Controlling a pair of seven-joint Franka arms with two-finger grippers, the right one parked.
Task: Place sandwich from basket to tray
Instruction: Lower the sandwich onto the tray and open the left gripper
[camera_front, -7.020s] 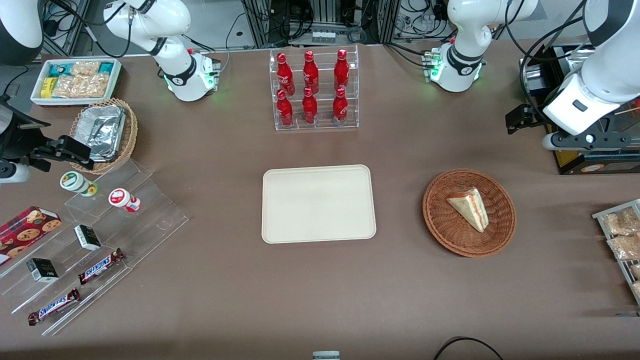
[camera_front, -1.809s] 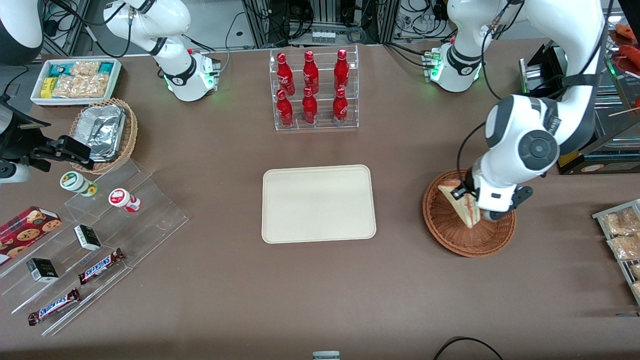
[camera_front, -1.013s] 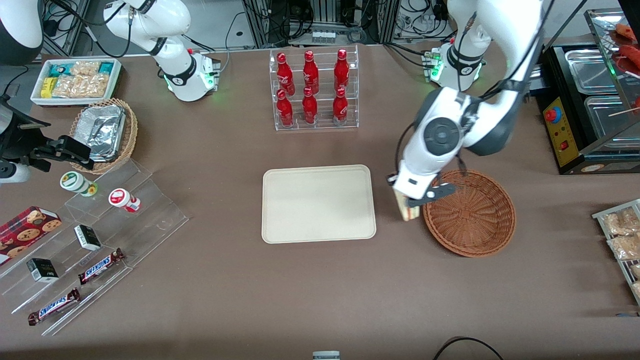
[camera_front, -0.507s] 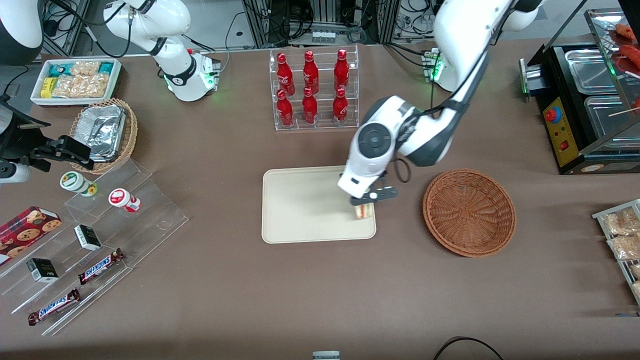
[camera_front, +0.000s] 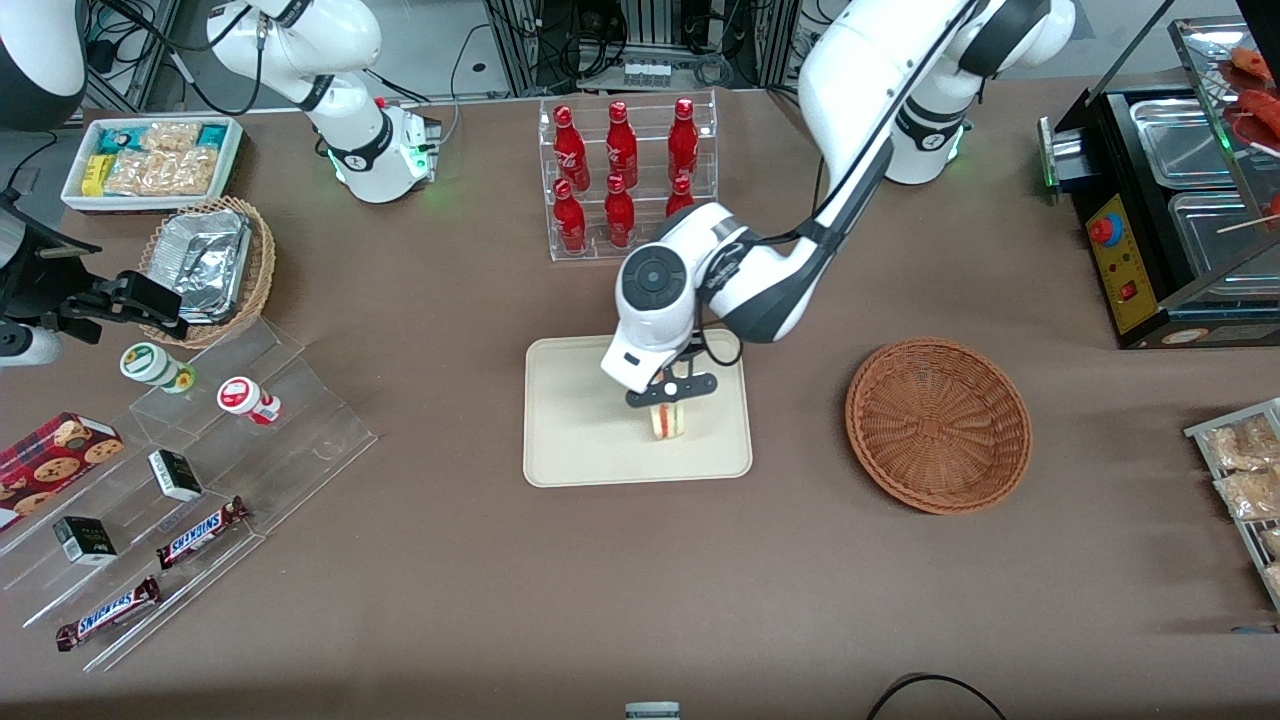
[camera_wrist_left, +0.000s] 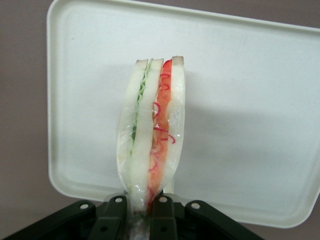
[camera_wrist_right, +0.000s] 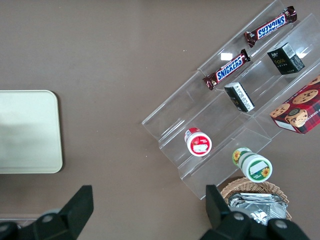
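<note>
Gripper (camera_front: 668, 394) closed on the sandwich (camera_front: 668, 420), clamping one end so the wedge hangs with its long axis pointing straight down from the gripper toward the tray (camera_front: 570, 440) directly below. Whether touching the tray, cannot tell. Basket (camera_front: 938, 425), well off sideways on the bench (camera_front: 640, 600), holding nothing.

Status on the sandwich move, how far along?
Done: the basket holds nothing; the sandwich is out of it and over the tray. In hand: the gripper is shut on the sandwich, which hangs edge-on above the tray, red and green filling showing in the left wrist view. Left: lower it, open the fingers and leave the sandwich resting on the tray.
</note>
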